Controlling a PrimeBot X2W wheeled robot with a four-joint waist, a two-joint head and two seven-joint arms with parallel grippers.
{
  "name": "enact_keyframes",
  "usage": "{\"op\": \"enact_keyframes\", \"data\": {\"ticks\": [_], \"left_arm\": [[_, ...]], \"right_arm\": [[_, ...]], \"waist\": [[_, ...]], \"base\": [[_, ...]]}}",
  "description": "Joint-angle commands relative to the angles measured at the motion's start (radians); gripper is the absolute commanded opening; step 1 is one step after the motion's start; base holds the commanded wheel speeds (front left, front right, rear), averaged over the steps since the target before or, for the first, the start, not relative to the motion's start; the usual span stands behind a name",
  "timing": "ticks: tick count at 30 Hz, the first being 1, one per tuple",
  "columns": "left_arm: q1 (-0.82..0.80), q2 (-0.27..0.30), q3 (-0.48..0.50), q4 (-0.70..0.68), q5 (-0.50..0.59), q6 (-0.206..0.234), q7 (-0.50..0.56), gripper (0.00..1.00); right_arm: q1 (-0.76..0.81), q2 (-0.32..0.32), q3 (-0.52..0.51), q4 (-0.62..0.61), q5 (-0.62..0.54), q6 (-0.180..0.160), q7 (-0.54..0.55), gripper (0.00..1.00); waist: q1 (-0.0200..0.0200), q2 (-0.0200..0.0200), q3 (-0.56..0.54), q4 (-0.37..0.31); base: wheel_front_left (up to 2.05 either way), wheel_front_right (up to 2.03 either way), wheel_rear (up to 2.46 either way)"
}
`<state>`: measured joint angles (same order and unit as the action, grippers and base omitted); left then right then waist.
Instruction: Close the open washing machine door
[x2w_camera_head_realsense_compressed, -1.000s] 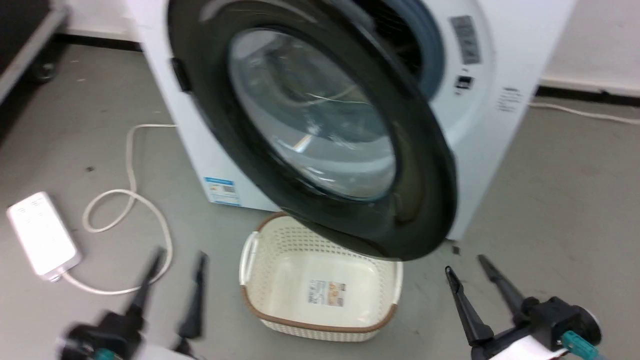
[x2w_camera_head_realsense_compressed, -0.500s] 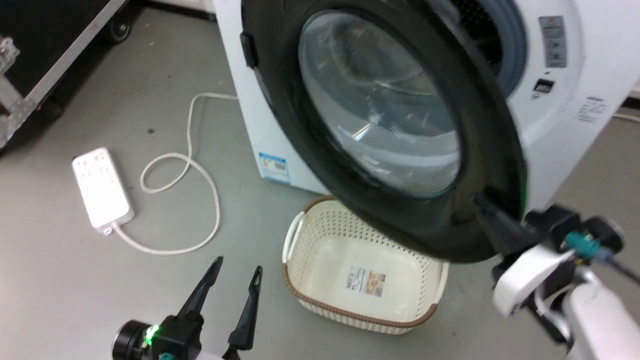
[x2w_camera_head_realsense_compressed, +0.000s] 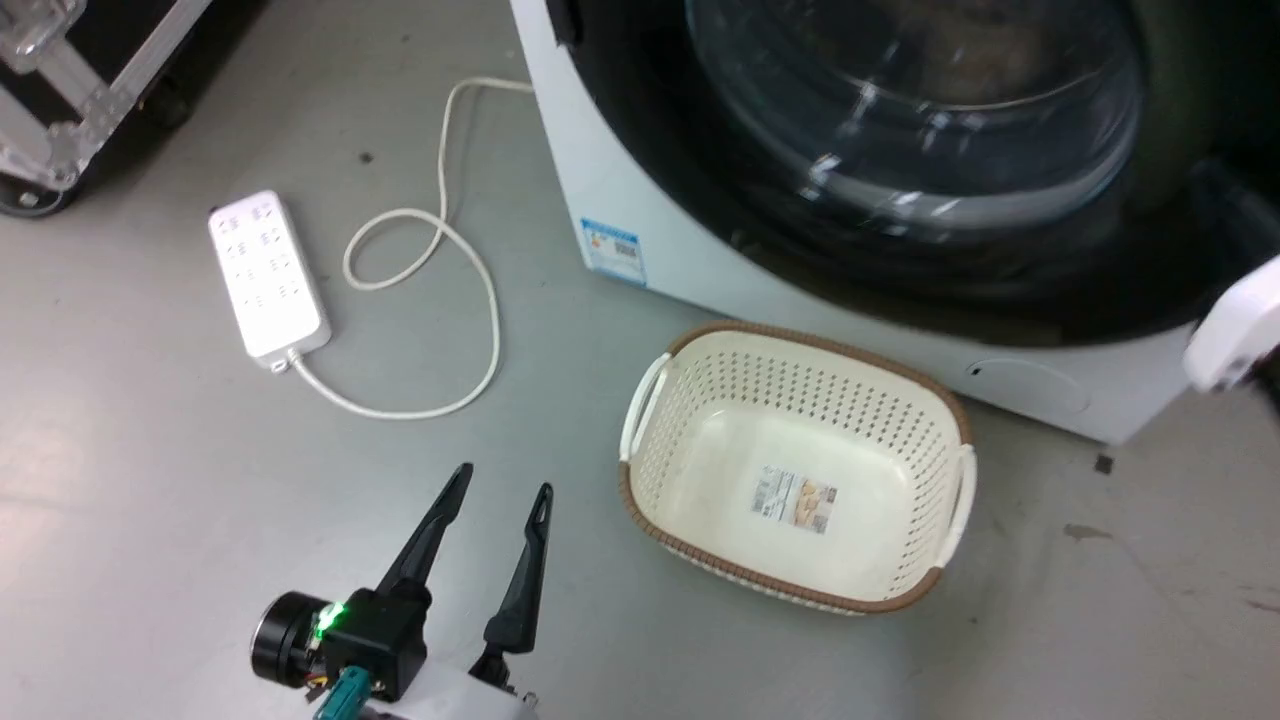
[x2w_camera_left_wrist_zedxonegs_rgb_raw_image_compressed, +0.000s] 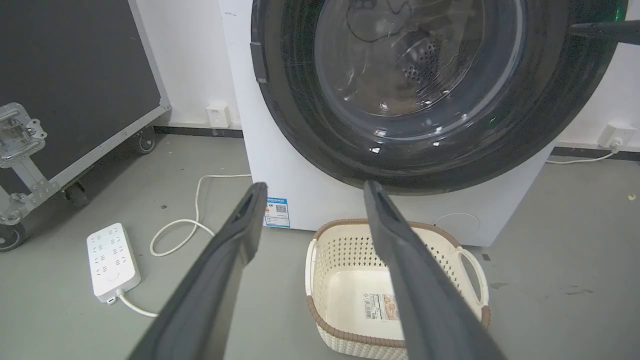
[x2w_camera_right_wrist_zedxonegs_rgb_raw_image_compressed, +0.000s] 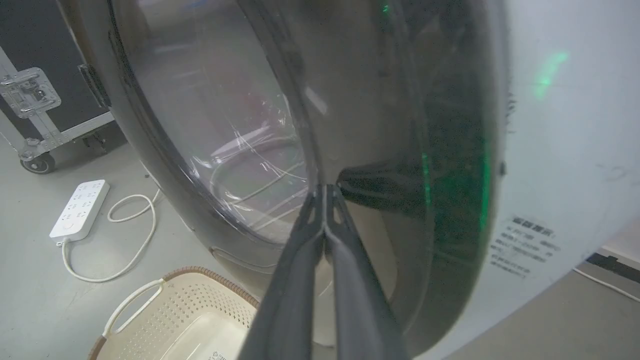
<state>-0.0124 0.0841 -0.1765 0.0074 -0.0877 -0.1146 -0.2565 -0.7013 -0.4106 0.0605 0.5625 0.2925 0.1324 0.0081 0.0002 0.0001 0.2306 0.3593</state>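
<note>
Right pincer (x2w_camera_right_wrist_zedxonegs_rgb_raw_image_compressed: 325, 187) risen, clenched, tips on glossy black round door (x2w_camera_left_wrist_zedxonegs_rgb_raw_image_compressed: 300, 130) rim | left pincer (x2w_camera_head_realsense_compressed: 505, 477) released

On grey floor (x2w_camera_head_realsense_compressed: 150, 480), cream perforated basket (x2w_camera_head_realsense_compressed: 800, 385) with brown rim and paper label (x2w_camera_head_realsense_compressed: 795, 500) inside; to its left, white power strip (x2w_camera_head_realsense_compressed: 268, 275) with looped white cable (x2w_camera_head_realsense_compressed: 490, 320); far left, black wheeled case (x2w_camera_left_wrist_zedxonegs_rgb_raw_image_compressed: 75, 75) with metal edging.

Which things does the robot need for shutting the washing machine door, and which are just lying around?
For the job: washing machine door; right gripper, shut, tips at the door.
Just lying about: empty laundry basket; power strip with its cord; black wheeled flight case.
</note>
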Motion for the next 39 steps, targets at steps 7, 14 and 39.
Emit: {"op": "enact_keyframes", "data": {"ticks": [7,14,39], "left_arm": [[-0.047,-0.023,0.000,0.003,0.008,-0.006,-0.005,1.00],[-0.022,-0.029,0.025,0.024,0.002,-0.004,-0.005,1.00],[0.041,-0.005,0.150,0.153,-0.040,-0.014,-0.005,1.00]], "right_arm": [[-0.216,-0.047,-0.093,0.214,-0.083,-0.002,-0.010,0.00],[-0.198,0.015,-0.067,0.320,-0.081,-0.002,-0.100,0.16],[0.762,0.359,-0.164,-0.511,-0.290,-0.002,-0.270,1.00]], "waist": [[-0.0002,-0.0001,0.046,0.039],[-0.0002,-0.0001,-0.031,-0.007],[-0.0002,-0.0001,-0.211,-0.321]], "base": [[0.00,0.00,0.00],[0.00,0.00,0.00],[0.00,0.00,0.00]]}}
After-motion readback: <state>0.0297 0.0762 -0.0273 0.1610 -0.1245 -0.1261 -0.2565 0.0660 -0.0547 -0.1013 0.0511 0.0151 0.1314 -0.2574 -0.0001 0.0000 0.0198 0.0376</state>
